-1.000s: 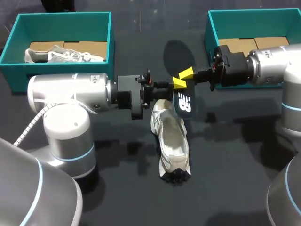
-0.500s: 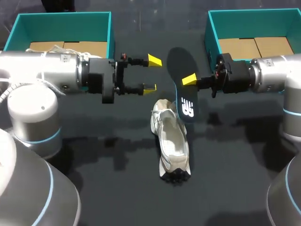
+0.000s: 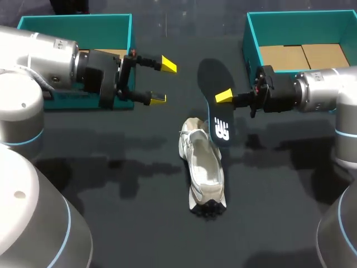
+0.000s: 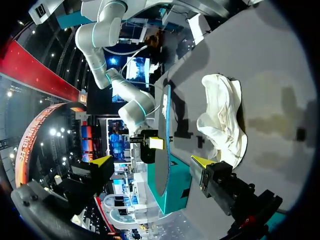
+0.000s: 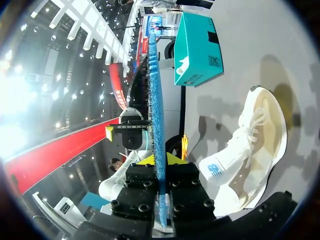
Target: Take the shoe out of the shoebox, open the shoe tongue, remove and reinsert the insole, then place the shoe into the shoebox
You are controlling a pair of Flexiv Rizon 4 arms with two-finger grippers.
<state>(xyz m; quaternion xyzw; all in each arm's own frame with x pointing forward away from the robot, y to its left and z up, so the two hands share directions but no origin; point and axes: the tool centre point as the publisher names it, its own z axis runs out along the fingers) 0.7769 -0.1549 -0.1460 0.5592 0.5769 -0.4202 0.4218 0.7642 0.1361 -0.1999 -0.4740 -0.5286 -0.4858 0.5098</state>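
Insole (image 5: 156,100) flat within right claw (image 5: 159,160)

Two teal shoeboxes (image 3: 72,21) (image 3: 301,25) — two white shoes (image 3: 205,170), one dark insole (image 3: 218,95) — and two yellow-tipped grippers (image 3: 162,81) (image 3: 223,96).

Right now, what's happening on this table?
The right gripper is shut on the dark insole, holding it flat over the white shoe, which lies on the table. The left gripper hovers open and empty near the left shoebox. The insole is out of the shoe, not yet back in.
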